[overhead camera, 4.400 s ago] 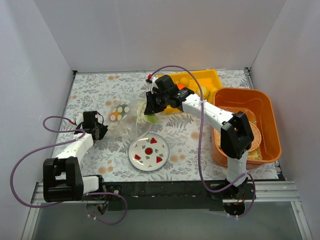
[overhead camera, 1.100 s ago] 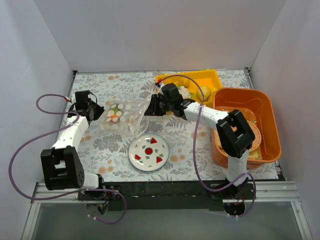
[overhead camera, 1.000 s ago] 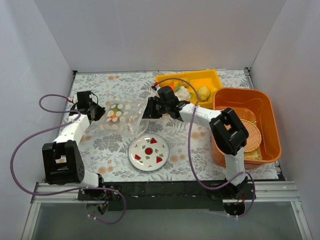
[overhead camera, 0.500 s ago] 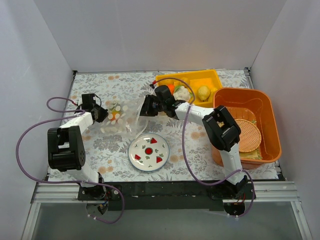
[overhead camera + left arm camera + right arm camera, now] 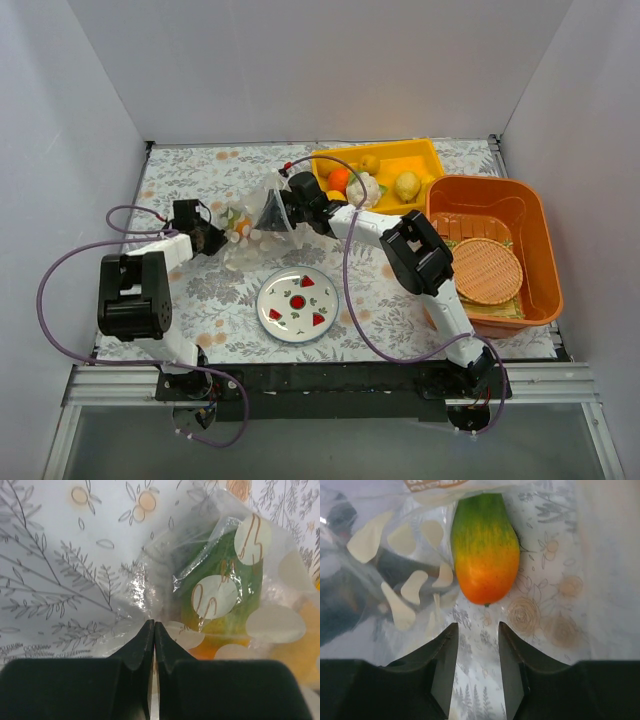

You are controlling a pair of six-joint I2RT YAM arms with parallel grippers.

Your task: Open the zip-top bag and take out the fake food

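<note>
While it lies crumpled on the table [image 5: 200, 175] between the two arms, the zip-top bag [image 5: 248, 222] is gripped at its left end: the left tool [image 5: 153, 630] has its fingers pressed fully together on a fold of the clear film. Through this film, which carries white round spots, the left wrist view shows the fake food [image 5: 227, 555] inside, a fruit that is green and turns to orange. In the right wrist view the fake food [image 5: 485, 550] lies just beyond the right tool [image 5: 475, 635], whose fingers stand apart with the table's flower pattern visible between them. The fruit there is possibly seen through the film, but I cannot tell this for sure. Near the bag, toward the arm bases, is a white plate [image 5: 297, 304] with red motifs. Behind the right tool stands a yellow tray [image 5: 425, 155] with more fruits, and beside it an orange tub [image 5: 540, 225].
</note>
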